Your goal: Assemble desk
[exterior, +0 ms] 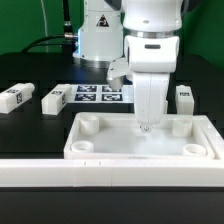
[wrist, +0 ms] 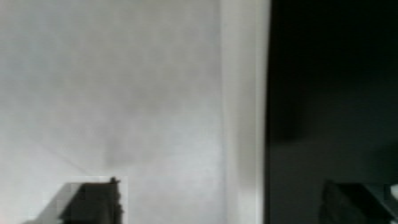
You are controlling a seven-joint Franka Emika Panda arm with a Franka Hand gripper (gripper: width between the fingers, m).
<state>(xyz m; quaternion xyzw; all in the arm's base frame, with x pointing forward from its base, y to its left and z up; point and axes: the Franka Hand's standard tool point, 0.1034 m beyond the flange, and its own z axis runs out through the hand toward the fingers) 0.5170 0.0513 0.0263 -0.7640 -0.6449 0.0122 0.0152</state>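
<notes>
Black table [exterior: 30, 128] carries the white desk tabletop [exterior: 110, 148], sockets upward, just behind the low white wall [exterior: 60, 172]. Gripper [exterior: 146, 124] hangs low over the tabletop's inner floor, jaws spread wide, grasping nothing. Loose legs [exterior: 55, 99] lie either side of the marker board [exterior: 98, 94].

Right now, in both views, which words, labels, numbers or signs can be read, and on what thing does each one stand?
No word or number is readable in either view.
Black triangle sign on the white robot base: its inside is too small to read.
Black-and-white square tags on the thin flat white marker board and the white square-section legs: patterns only, no letters.
</notes>
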